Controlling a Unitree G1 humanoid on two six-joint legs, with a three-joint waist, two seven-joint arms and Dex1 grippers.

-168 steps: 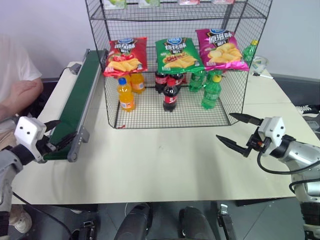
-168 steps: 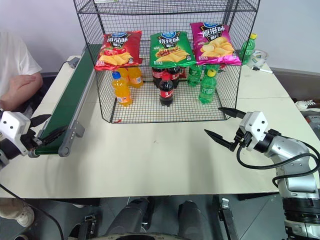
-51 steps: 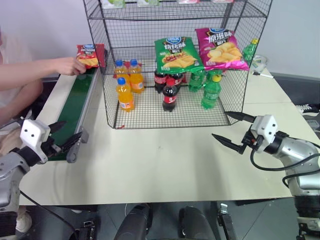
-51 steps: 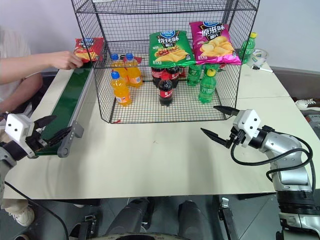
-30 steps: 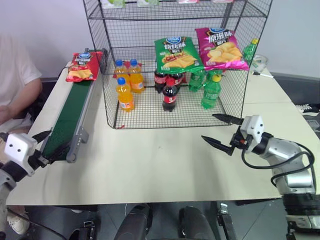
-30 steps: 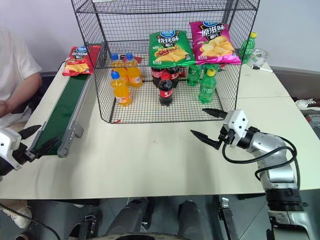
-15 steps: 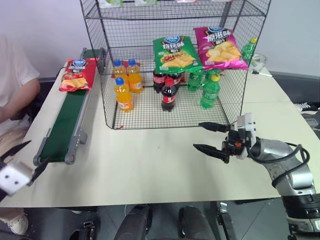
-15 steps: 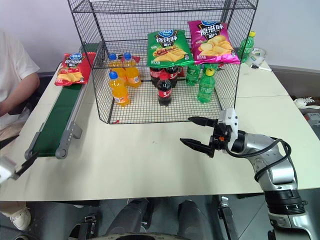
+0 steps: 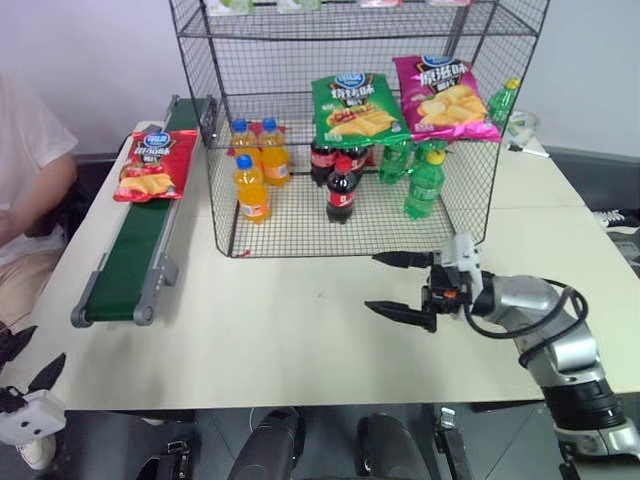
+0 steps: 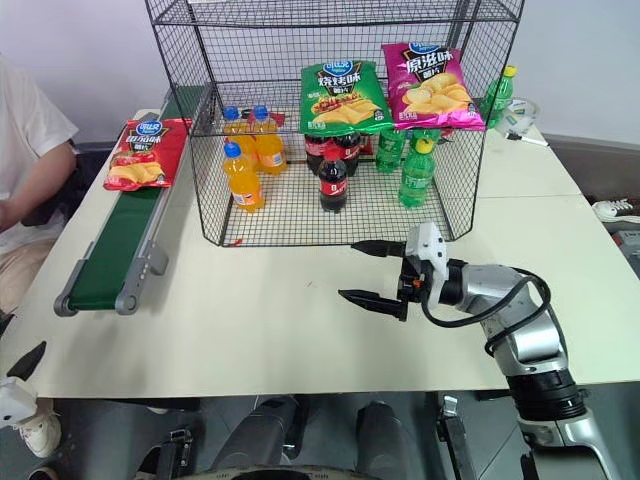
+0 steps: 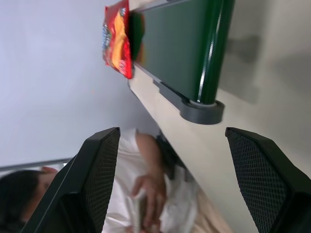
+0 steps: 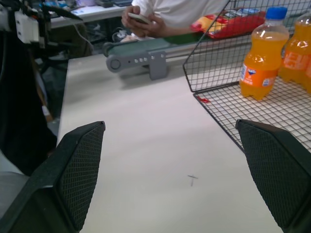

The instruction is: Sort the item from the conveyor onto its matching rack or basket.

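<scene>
The item, a red crisp bag (image 9: 150,165) with a blue oval logo, lies flat on the conveyor (image 9: 135,250), a dark green belt along the table's left side, in its far half. The rack (image 9: 300,225), a tall wire-mesh cage, stands at the table's back centre. My left gripper (image 9: 28,355) hangs open off the table's near left corner, below the belt's near end; its wrist view looks up the belt (image 11: 180,48) to the bag (image 11: 116,41). My right gripper (image 9: 372,281) is open and empty, pointing left over the table in front of the rack.
A green bag (image 9: 350,105) and a magenta bag (image 9: 445,95) hang in the rack above orange (image 9: 250,188), cola (image 9: 340,190) and green bottles (image 9: 423,185). A person (image 9: 30,170) sits beside the conveyor on the left. A bottle (image 9: 503,100) stands at the back right.
The red bag has ridden down the belt toward me. My left gripper has drawn back and down past the table's corner while rolling. My right gripper has moved left across the table.
</scene>
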